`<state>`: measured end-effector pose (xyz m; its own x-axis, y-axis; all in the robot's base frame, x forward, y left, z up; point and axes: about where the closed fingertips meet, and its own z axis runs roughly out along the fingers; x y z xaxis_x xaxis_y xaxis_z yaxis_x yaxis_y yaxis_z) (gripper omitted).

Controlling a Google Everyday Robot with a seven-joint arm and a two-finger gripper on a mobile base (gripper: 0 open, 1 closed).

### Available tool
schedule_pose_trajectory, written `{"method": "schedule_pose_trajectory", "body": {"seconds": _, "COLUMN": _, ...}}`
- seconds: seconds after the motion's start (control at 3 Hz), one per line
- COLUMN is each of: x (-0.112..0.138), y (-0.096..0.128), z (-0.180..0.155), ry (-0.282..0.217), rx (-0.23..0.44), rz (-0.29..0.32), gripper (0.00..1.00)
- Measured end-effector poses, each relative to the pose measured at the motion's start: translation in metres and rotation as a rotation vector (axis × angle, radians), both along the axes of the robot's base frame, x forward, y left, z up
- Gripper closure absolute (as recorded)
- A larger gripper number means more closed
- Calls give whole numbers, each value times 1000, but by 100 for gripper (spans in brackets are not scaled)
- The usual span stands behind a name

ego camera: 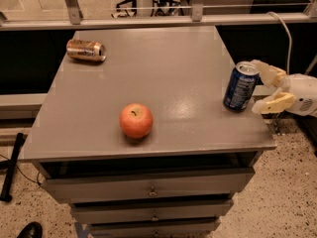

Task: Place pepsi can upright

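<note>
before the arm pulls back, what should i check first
1. Pepsi can standing upright on the table: ok.
2. End effector, just right of the can, open: ok.
3. Fingers clear of the can: cannot tell; the upper tip looks very close.
4. Can well in from the table's right edge: not ok; it stands near it.
5. Apple and gold-brown can away from the retreat path: ok.
</note>
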<state>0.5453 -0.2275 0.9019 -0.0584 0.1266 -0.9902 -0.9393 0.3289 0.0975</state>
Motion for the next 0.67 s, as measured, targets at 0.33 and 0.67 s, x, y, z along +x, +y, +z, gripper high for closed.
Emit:
{"method": "schedule_pose_trajectory", "body": {"seconds": 0.33, "x": -2, "y": -14, "z": 18, "ry": -30, "rx": -124, "rz": 8, "gripper": 0}}
{"method": "schedule_pose_trajectory", "body": {"seconds": 0.67, "x": -1, "y": -19, "z": 24, "ry": -44, "rx": -133, "rz": 1, "gripper": 0}}
